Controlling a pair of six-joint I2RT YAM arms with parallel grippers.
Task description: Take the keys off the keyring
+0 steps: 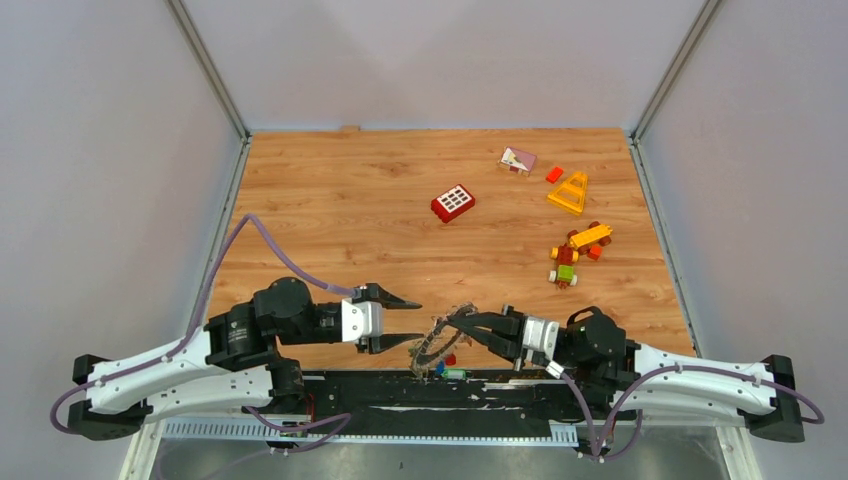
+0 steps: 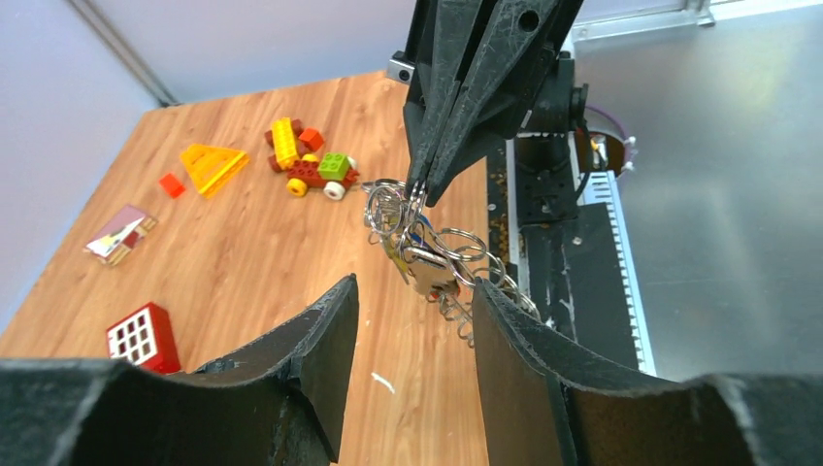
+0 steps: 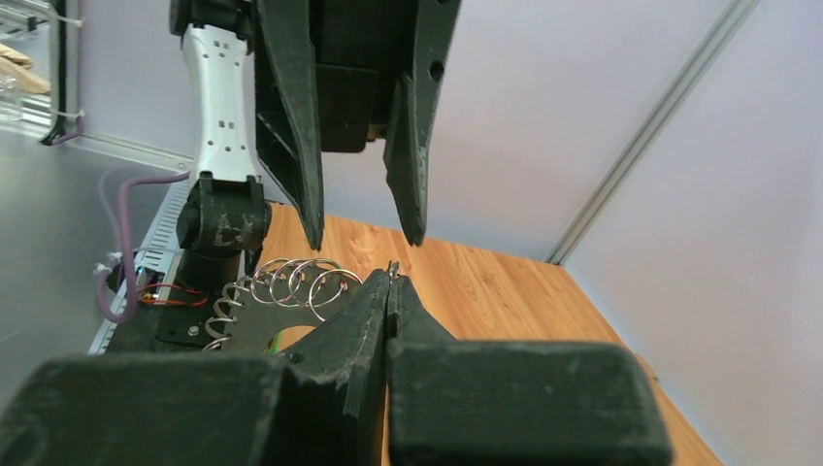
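Observation:
The keyring [image 1: 437,345] hangs tilted high above the table's near edge, a grey ring fringed with small split rings and silver keys [image 2: 428,271]. My right gripper [image 1: 462,318] is shut on its upper edge; in the right wrist view a sliver of wire pokes out between the pressed fingertips [image 3: 392,277], with the rings [image 3: 301,282] to their left. My left gripper [image 1: 415,320] stands open just left of the keyring, facing it. In the left wrist view its jaws [image 2: 414,286] hold nothing, and the keyring [image 2: 427,248] hangs beyond them, near the right finger.
A red window brick [image 1: 453,203] lies mid-table. At the back right are a pink-white piece [image 1: 517,161], a small red brick [image 1: 554,174], a yellow triangle [image 1: 569,193] and a toy brick vehicle [image 1: 575,252]. Small red, blue and green bits [image 1: 449,365] hang on the keyring.

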